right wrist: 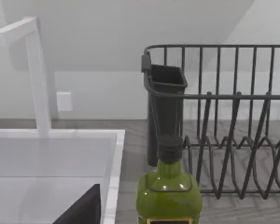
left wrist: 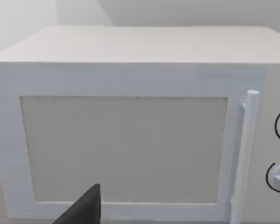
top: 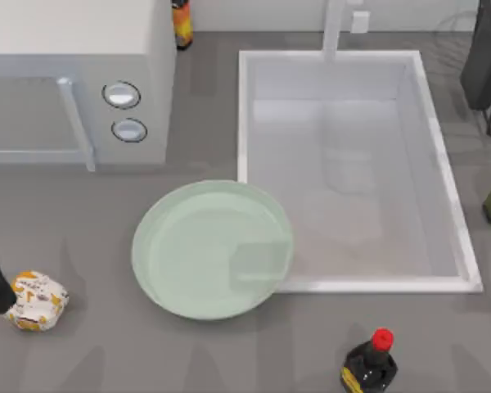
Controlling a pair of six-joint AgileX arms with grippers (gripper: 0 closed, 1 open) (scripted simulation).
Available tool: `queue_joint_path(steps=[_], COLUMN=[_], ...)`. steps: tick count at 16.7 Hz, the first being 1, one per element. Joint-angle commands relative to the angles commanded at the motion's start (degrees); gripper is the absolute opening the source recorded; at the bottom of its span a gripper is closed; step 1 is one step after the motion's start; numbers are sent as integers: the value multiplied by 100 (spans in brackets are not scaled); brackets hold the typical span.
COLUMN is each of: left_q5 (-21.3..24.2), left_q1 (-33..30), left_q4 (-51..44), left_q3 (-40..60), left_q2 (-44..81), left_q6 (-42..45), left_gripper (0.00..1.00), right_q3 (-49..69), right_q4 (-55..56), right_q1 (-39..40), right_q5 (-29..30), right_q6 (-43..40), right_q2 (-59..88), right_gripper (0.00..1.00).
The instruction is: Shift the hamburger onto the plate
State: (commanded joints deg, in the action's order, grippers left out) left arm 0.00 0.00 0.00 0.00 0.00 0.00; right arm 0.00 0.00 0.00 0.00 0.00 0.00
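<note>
The small hamburger in crumpled white printed paper (top: pixel 37 300) lay left of the glossy mint-green round plate (top: pixel 159 237); the left arm should grip it gently around the middle. Finger state: cannot tell.

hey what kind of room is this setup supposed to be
Most likely a kitchen counter, in simulation: a white microwave beside a sink basin with a faucet, plus a wire dish rack.

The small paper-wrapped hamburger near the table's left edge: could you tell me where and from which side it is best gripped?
Probably from straight above, with the fingers closing across the middle of the small crumpled white-paper hamburger. It lies as a low rounded bundle, with no handle, on the table left of the pale mint-green round plate, with open surface around it.
</note>
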Motion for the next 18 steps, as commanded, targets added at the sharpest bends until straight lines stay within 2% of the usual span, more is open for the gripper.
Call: queue_joint_path(steps=[4, 7, 11, 18], left_q5=[0, -1, -3, -7], left_q1=[-21, -96, -250, -565], left_q4=[-144, -654, -1711, -3863], left_q3=[148, 672, 1760, 3974], left_q2=[190, 924, 2633, 6378], left_q6=[32, 144, 377, 852], left_gripper=[100, 100, 100, 100], right_q3=[0, 0, 0, 0], right_q4=[0, 0, 0, 0], right_q1=[0, 0, 0, 0], right_q5=[0, 0, 0, 0], right_q6=[0, 0, 0, 0], right_q2=[0, 0, 0, 0], right_gripper=[100, 100, 100, 100])
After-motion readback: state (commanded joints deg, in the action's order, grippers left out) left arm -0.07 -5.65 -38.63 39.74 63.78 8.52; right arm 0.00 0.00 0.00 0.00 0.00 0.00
